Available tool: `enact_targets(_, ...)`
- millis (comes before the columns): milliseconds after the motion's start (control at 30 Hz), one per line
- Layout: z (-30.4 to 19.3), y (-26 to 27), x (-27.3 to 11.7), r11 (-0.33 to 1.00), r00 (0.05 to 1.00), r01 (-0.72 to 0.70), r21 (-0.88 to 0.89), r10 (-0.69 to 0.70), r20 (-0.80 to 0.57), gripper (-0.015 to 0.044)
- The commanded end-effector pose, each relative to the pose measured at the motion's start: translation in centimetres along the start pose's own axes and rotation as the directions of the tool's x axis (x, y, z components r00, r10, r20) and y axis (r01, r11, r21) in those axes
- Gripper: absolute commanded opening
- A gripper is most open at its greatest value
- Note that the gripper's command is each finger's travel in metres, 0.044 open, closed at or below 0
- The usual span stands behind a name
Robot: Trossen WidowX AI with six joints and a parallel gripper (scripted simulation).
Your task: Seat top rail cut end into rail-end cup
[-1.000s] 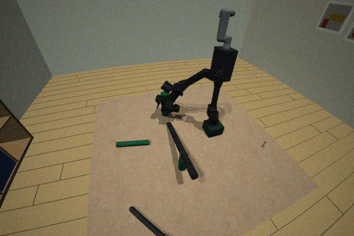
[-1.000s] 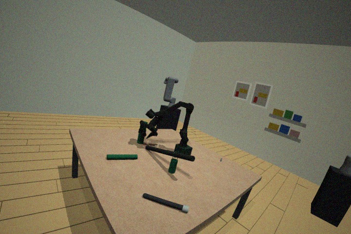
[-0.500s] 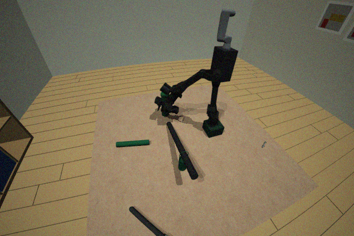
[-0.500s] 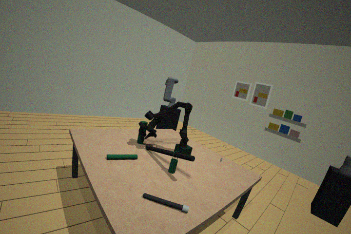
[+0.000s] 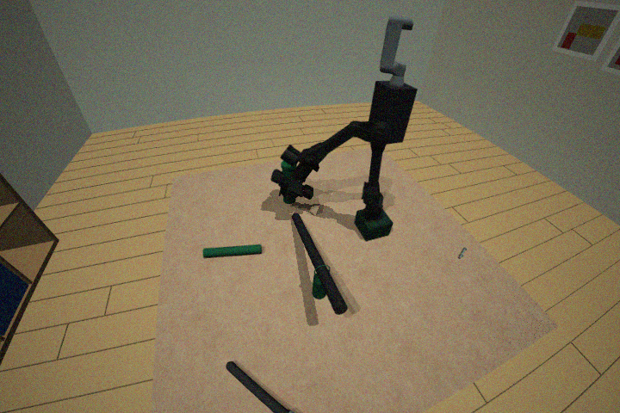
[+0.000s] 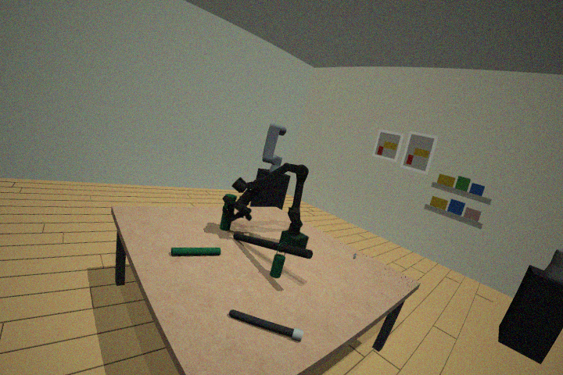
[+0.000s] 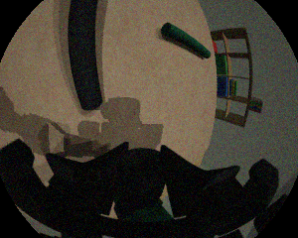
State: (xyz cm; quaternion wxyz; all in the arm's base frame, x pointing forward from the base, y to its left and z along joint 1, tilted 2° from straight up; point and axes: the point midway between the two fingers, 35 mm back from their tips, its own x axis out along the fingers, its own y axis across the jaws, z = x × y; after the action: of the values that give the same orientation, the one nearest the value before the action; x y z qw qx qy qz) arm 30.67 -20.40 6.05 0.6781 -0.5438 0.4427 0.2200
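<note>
The black rail (image 5: 315,258) (image 6: 269,244) (image 7: 83,50) passes through the thin loop on the short green post (image 5: 319,290) (image 6: 277,266), above the table. Its far end stands free, a gap short of the big post. The big green post (image 5: 288,200) (image 6: 225,223) stands upright at the back. My gripper (image 5: 292,187) (image 6: 238,209) (image 7: 144,147) is beside this post, shut on the black rail-end cup (image 7: 143,174), which sits between the fingers in the wrist view. The fingers are clear of the rail. The brace band is dark and mostly hidden by the gripper.
A green rod (image 5: 232,251) (image 6: 195,251) (image 7: 186,40) lies on the left. Another black rail (image 5: 255,385) (image 6: 262,323) with a white end lies at the front. A small metal piece (image 5: 461,253) (image 6: 354,255) lies right of the arm base (image 5: 373,224).
</note>
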Motion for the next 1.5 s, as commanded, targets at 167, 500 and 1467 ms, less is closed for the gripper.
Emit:
enact_targets(167,-0.1,0.6,-0.3,0.999,1.000,-0.001,-0.052,0.002,0.029,0.0000)
enact_targets(500,-0.1,1.1,-0.6,0.994,0.998,0.001,-0.106,0.005,0.059,0.0000)
enact_targets(1467,-0.5,2.5,-1.4,0.966,0.989,0.016,-0.258,0.023,0.146,0.0000)
